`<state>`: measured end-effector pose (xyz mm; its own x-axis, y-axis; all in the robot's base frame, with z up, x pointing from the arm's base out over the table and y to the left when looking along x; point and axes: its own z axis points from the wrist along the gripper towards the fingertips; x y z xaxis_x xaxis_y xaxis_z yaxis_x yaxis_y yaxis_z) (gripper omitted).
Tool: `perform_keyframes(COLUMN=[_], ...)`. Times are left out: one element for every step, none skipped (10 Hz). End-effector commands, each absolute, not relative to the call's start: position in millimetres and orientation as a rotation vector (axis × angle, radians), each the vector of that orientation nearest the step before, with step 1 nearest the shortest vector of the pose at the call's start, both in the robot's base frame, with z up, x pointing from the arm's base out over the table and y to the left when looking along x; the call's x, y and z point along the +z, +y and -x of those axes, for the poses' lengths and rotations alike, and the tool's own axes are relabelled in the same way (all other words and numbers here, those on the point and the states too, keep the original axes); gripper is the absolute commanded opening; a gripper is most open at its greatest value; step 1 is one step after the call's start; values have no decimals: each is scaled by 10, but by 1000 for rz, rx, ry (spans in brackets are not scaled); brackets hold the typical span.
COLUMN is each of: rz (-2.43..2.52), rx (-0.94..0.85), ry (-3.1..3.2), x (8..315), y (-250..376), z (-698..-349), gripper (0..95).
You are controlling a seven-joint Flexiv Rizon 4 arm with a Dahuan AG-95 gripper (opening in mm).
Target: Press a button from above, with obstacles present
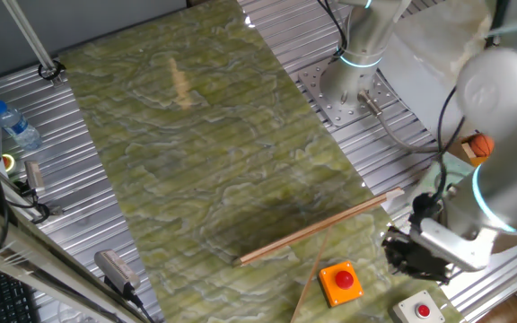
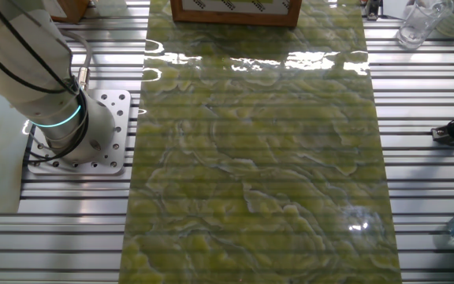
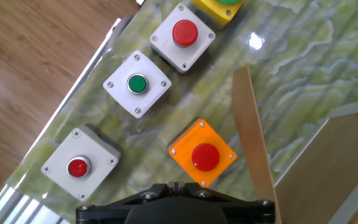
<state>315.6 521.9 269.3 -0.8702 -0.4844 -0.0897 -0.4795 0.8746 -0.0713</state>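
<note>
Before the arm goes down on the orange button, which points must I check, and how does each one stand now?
1. Orange button in the hand view: ok, whole box visible.
2. Red cap free from above: ok, nothing covers it.
3. Short stick apart from the box: ok, beside it with a narrow gap.
4. Long stick off the button: ok, it lies beyond it.
5. Gripper directly over the cap: not ok, it stands to the side.
6. Fingers open or shut: cannot tell.
</note>
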Motion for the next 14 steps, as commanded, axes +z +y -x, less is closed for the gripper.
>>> perform_keyframes(rz=[748, 749, 734, 736, 754, 786, 798, 789, 783, 781, 757, 753, 769, 778], rx=[-51, -41, -37, -35, -29, -28, -28, -29, -29, -29, -33, -37, -45, -47], ry=[2995, 3016, 3029, 3030, 3026, 3021, 3020, 3024, 3024, 3024, 3025, 3026, 3022, 3021], x=[3057, 3176, 3277, 3373, 3443, 3504, 3523, 3510, 3458, 3437, 3351, 3317, 3263, 3212], y=[5159, 5078, 4976, 4808, 4635, 4417, 4294, 4008, 3814, 3758, 3509, 3379, 3201, 3079], z=[-3124, -3134, -3150, -3186, -3219, -3248, -3263, -3291, -3317, -3325, -3346, -3357, -3388, -3430], gripper=[0, 0, 0, 0, 0, 0, 0, 0, 0, 0, 0, 0, 0, 0])
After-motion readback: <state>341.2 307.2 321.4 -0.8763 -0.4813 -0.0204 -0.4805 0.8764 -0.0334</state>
